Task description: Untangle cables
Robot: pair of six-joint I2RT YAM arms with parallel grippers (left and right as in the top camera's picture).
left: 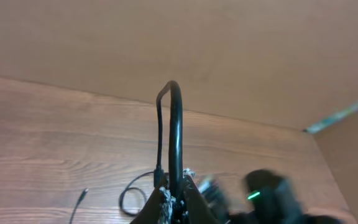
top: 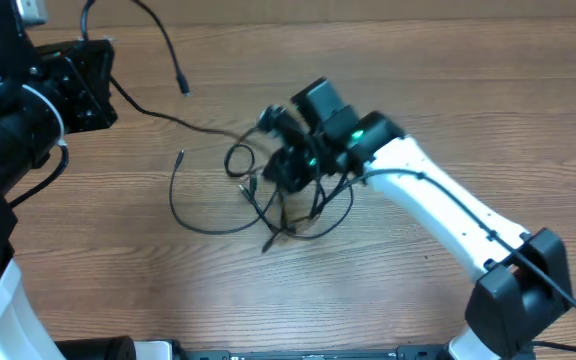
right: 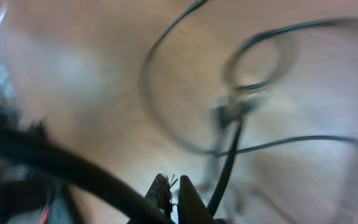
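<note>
Pinching the cables [top: 251, 188], your left gripper [left: 174, 206] is clamped tight, one cord arching up from its jaws. Your right gripper [right: 174, 198] sits closed over the tangle mid-table [top: 448, 90]; blur hides whether it caught anything.

No legible text, labels or numbers.
</note>
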